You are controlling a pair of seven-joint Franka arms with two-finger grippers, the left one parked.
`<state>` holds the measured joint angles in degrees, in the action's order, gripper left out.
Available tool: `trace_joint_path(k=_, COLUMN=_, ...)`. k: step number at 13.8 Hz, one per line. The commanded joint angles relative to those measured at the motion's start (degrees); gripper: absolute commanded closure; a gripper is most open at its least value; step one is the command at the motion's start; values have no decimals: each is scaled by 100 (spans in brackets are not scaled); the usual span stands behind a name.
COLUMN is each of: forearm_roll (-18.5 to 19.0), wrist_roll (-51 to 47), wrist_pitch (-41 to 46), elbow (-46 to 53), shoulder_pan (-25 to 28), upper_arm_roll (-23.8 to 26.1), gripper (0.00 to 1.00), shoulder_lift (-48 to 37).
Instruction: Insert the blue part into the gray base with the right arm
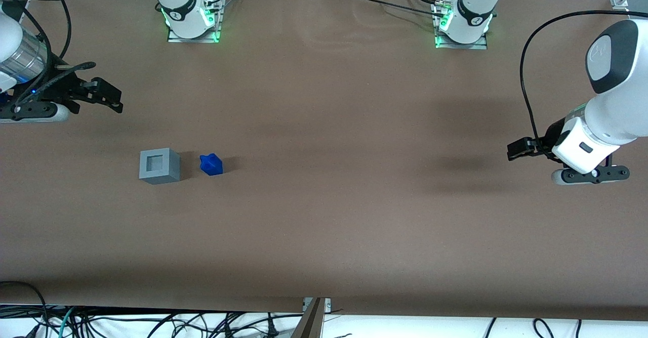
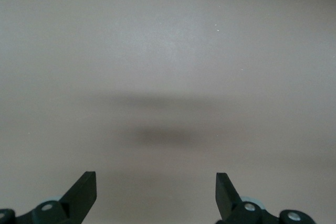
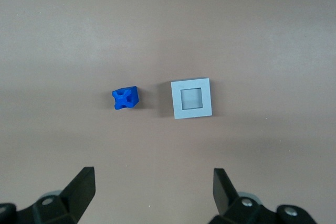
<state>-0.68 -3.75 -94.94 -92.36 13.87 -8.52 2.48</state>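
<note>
The gray base (image 1: 159, 165) is a matte gray cube with a square recess in its top, standing on the brown table. The blue part (image 1: 211, 164) lies on the table right beside it, apart by a small gap, toward the parked arm's end. Both show in the right wrist view: the gray base (image 3: 192, 98) and the blue part (image 3: 125, 98). My right gripper (image 1: 104, 95) hangs above the table at the working arm's end, farther from the front camera than the base. It is open and empty (image 3: 153, 187), with the two things well clear of its fingers.
Two arm bases (image 1: 192, 11) (image 1: 463, 22) with green lights stand at the table's edge farthest from the front camera. Cables hang at the edge nearest the camera. The brown table (image 1: 329, 216) stretches wide around the two parts.
</note>
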Motion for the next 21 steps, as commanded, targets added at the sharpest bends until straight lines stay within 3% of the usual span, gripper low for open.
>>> trace_joint_path(k=1, forearm_roll=60, wrist_roll=67, wrist_pitch=230, elbow=105, shoulder_pan=-7, upper_arm_roll=-1, gripper=1, shoulder_lift=-29)
trace_joint_path(k=18, forearm_roll=42, wrist_roll=24, wrist_pitch=213, elbow=61, shoulder_pan=81, upper_arm_roll=52, gripper=1, shoulder_lift=146)
trace_joint_path(k=21, forearm_roll=-19, wrist_roll=-117, wrist_pitch=-547, elbow=-630, shoulder_pan=169, upper_arm_roll=236, gripper=1, shoulder_lift=323)
